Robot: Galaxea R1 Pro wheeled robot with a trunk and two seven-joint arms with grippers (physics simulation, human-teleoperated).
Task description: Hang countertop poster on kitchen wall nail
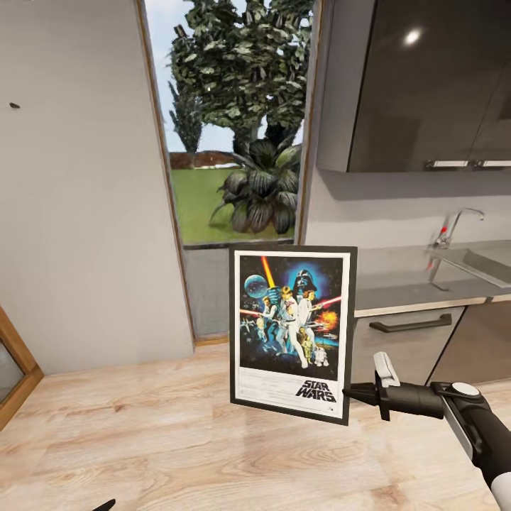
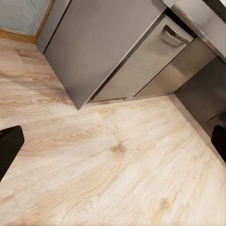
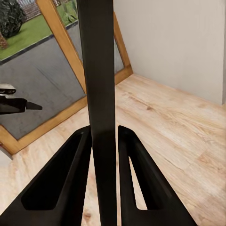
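The poster [image 1: 292, 332], black-framed with a white border and the STAR WARS logo at the bottom, hangs upright in the air above the wood floor. My right gripper [image 1: 349, 392] is shut on its lower right corner. In the right wrist view the poster [image 3: 100, 70] is edge-on, a dark strip clamped between the two fingers [image 3: 61, 183]. A small dark nail [image 1: 14, 106] sticks out of the pale wall at the upper left. The grey kitchen countertop [image 1: 397, 280] runs along the right. My left gripper [image 2: 113, 146] is open over bare floor, its fingers wide apart.
A tall window [image 1: 238, 121] with trees behind stands between the wall and the dark upper cabinets [image 1: 426, 85]. A chrome tap [image 1: 454, 227] and sink [image 1: 486, 264] sit on the counter, with grey drawers [image 1: 410, 333] below. A wood-framed pane [image 1: 14, 372] is at the far left.
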